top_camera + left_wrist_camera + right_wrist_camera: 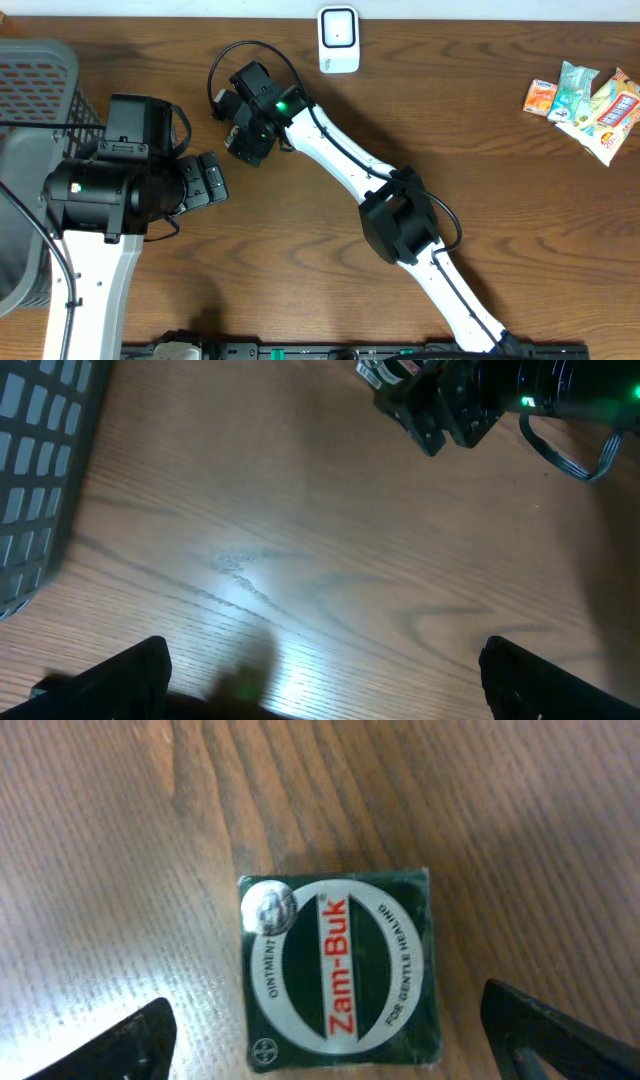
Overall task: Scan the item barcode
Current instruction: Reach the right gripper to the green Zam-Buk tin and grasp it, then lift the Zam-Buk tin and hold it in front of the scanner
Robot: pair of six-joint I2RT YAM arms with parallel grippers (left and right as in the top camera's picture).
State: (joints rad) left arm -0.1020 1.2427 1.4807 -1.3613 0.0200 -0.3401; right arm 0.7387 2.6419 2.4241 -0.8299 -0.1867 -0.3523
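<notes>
Wooden worktop [480, 180]. Green ointment box [338, 970]: lies flat, label up, left of centre, ungrasped. Right pincer [325, 1025]: released, jaws straddle the box without contact. Left pincer [325, 660]: released, empty. White scanner [338, 40]: far centre. Status: pickup pending; scan not yet done.

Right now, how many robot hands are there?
2. The left hand is right of the grey basket; the right hand is over the Zam-Buk box. None seem hidden.

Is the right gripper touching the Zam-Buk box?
Apart. In the right wrist view, the Zam-Buk box lies flat on the table between the right gripper's open fingers. Bare wood shows between each finger and the box's sides.
</notes>
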